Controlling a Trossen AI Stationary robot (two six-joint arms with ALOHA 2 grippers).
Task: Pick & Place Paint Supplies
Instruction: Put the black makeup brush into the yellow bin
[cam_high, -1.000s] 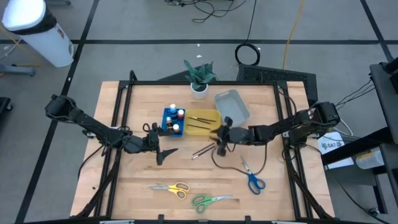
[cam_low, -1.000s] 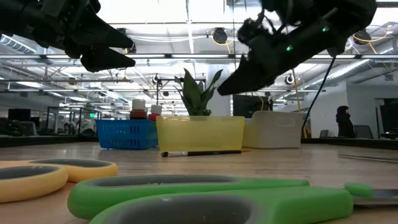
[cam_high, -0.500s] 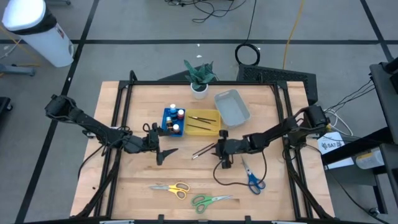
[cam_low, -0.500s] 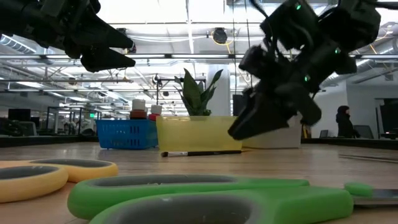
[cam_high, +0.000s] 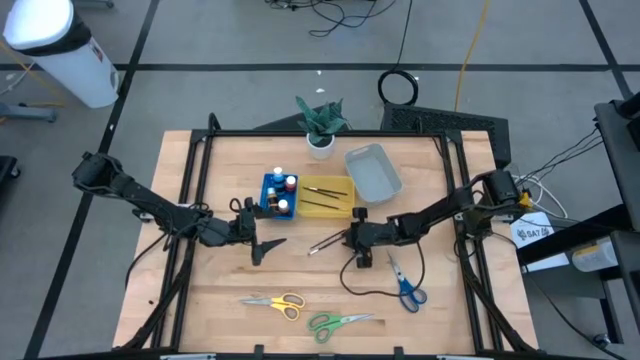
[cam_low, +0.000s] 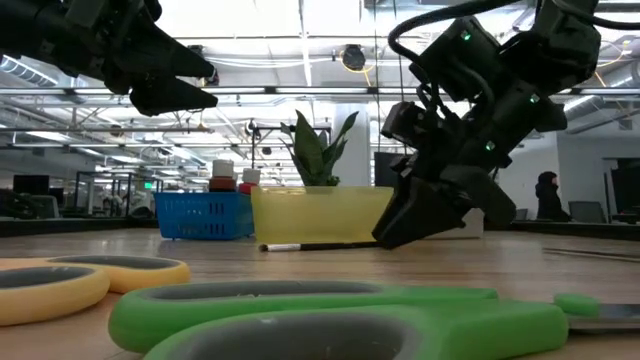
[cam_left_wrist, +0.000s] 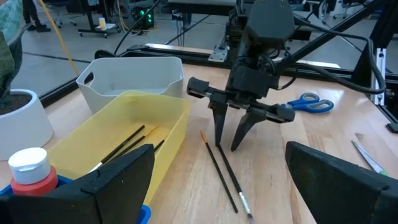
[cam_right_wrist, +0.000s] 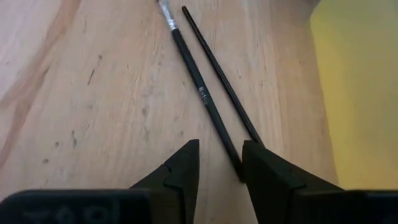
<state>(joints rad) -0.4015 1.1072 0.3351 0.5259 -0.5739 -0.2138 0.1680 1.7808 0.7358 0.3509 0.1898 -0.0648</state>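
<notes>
Two thin dark brushes (cam_high: 325, 243) lie side by side on the bare wood in front of the yellow tray (cam_high: 345, 207); they also show in the left wrist view (cam_left_wrist: 222, 177). My right gripper (cam_high: 354, 246) is down at their handle ends, open, with one finger on either side of the thicker brush (cam_right_wrist: 205, 102). My left gripper (cam_high: 262, 248) hovers open above the table, to the left of the brushes. The paint bottles (cam_high: 283, 184) stand in the blue tray (cam_high: 266, 195). More brushes (cam_high: 322, 193) lie in the yellow tray. The yellow (cam_high: 277, 301), green (cam_high: 338, 322) and blue scissors (cam_high: 406, 287) lie flat near the table's near edge. My right gripper points steeply down from above, its fingertips (cam_right_wrist: 183, 165) at table height beside the thicker brush's handle end (cam_right_wrist: 231, 155). The thinner brush (cam_right_wrist: 217, 74) runs up to the other finger. Whether a finger touches either brush, I cannot tell. Both brushes lie flat on the wood.
A grey-white tray (cam_high: 373, 170) sits behind the yellow tray on the right, and a potted plant (cam_high: 320, 125) stands at the far edge. A black cable (cam_high: 375, 290) loops on the table under the right arm, next to the blue scissors. A black frame borders the table.
My right gripper has moved from above the yellow tray's right end toward the near edge and come down, tipping to point steeply at the table, until its fingertips are at the loose brushes' handle ends. The brushes have stayed where they were.
</notes>
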